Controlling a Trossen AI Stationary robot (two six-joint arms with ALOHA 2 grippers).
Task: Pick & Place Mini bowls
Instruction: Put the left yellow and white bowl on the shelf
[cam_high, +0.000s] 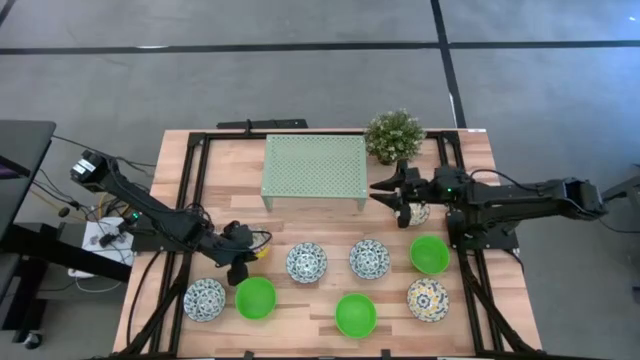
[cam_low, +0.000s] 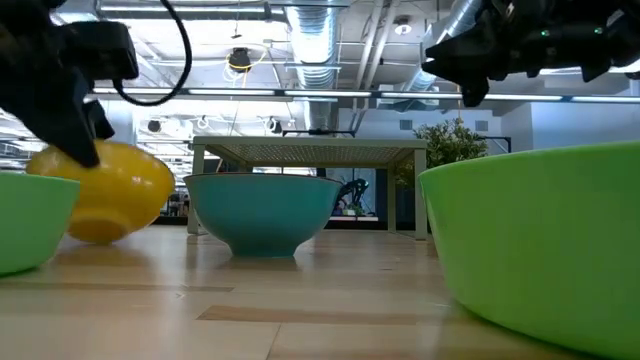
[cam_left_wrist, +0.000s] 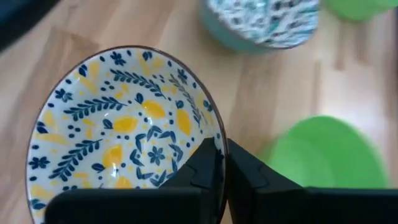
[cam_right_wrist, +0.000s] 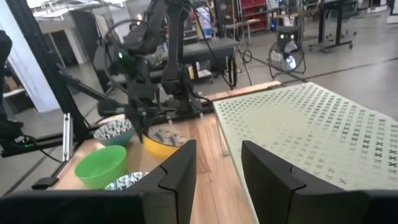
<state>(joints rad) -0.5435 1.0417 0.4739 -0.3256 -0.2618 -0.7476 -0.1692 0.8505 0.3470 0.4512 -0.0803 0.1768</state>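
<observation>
Left claw (cam_left_wrist: 221, 177) is clenched on the rim of a yellow-and-blue patterned bowl (cam_left_wrist: 121, 127), tilting it off the table (cam_high: 310, 320) at about eight o'clock. Right claw (cam_high: 377, 190) hangs released at two o'clock beside the perforated green rack (cam_high: 314, 168), a patterned bowl (cam_high: 417, 212) under its wrist. Seven more bowls sit along the near edge: three green (cam_high: 255, 297), four patterned (cam_high: 306, 262).

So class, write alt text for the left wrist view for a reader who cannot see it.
The left gripper is shut on the rim of a white bowl with yellow lemons and blue leaves, seen from above over the wooden table. Beyond it sit a blue-patterned bowl and a blurred green bowl.
</observation>
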